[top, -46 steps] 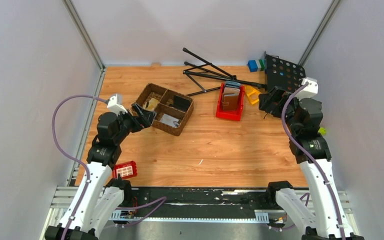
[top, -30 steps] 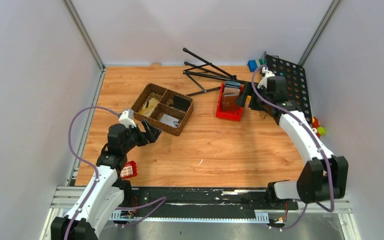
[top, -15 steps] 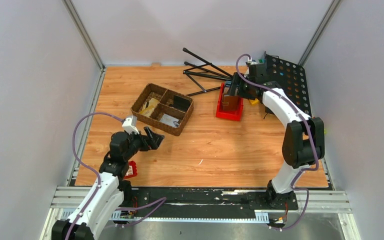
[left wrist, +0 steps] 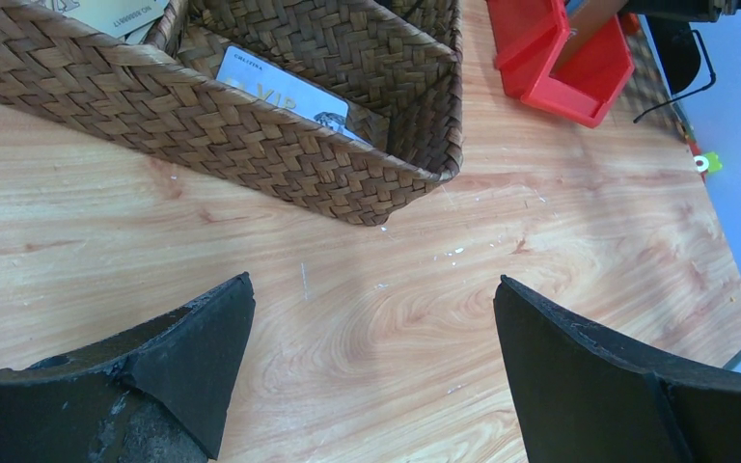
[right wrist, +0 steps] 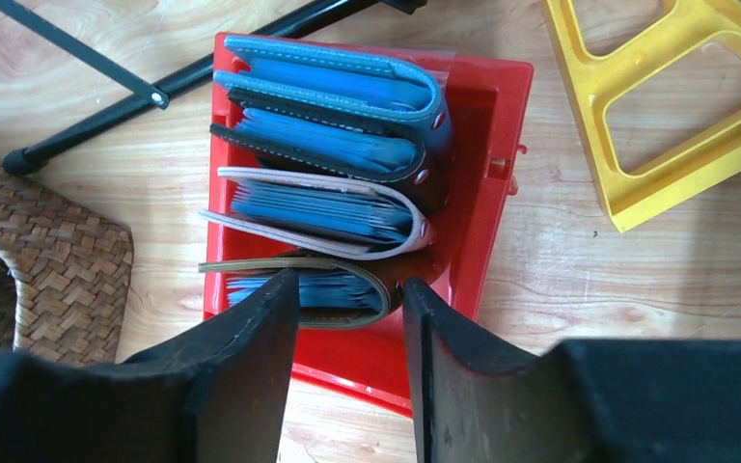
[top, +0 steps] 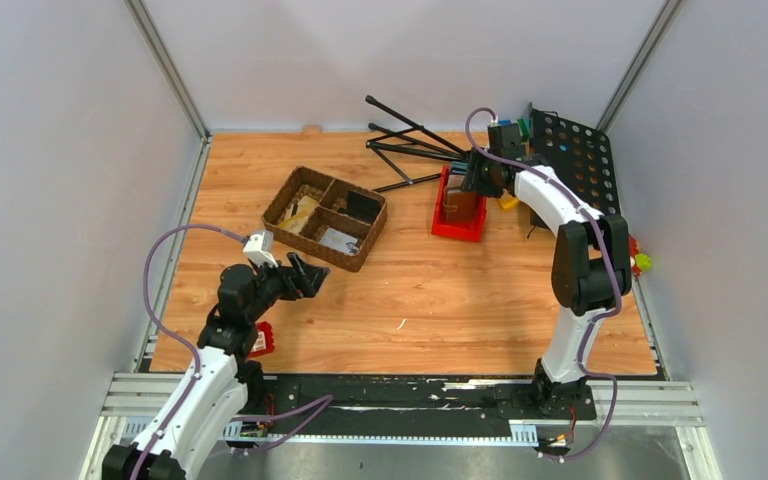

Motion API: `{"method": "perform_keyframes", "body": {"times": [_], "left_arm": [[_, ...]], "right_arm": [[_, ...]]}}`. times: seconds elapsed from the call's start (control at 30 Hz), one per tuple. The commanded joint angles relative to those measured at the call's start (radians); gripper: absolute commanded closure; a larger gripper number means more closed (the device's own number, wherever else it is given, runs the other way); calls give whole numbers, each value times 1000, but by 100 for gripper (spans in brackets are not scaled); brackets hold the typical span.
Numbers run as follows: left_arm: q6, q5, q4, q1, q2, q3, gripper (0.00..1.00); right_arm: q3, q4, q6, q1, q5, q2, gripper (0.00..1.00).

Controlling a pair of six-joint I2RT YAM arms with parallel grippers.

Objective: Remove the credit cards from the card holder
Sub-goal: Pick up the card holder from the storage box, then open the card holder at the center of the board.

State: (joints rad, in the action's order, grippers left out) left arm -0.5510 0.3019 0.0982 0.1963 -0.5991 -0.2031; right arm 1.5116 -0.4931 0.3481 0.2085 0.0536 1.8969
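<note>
At the left, our left gripper (left wrist: 371, 309) hung over bare table (left wrist: 367, 318) just in front of the wicker basket (left wrist: 251, 145), its jaws spread wide and holding nothing. It had no part in the work at that moment.

Further right, the red bin (right wrist: 487, 174) held four folded wallets standing on edge, packed side by side. The brown card holder (right wrist: 384, 289) was the nearest of them, with the credit cards (right wrist: 328, 285) tucked in its sleeves, only their edges showing. Our right gripper (right wrist: 347, 289) sat directly above that holder, its jaws partly apart and straddling it; we saw nothing clamped yet.

We judged the pick itself to be the risk. The holder pressed against the pale wallet (right wrist: 347, 207) beside it, so a finger could catch that neighbour and drag it up too. A grip landing on the open side, not the fold, might let the holder splay and spill cards into the bin. The light bin could also lift or tip.
</note>
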Motion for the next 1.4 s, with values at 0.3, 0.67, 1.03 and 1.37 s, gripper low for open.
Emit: {"method": "perform_keyframes", "body": {"times": [0.3,0.67,1.03,1.37], "left_arm": [[28,-15,14,5,50,5,0],[21,19,53,5,46,19,0],[42,54,250,161,-70,22,1],[132,5,200,365,-235,-136,1]], "right_arm": [[-84,-8,-6,5,105,-148,100],[-151,-9,-47,4,279,-396,100],[-329,-118,-134,38,553,-565,100],[-588,64,-156,86,768,-697,100]]}}
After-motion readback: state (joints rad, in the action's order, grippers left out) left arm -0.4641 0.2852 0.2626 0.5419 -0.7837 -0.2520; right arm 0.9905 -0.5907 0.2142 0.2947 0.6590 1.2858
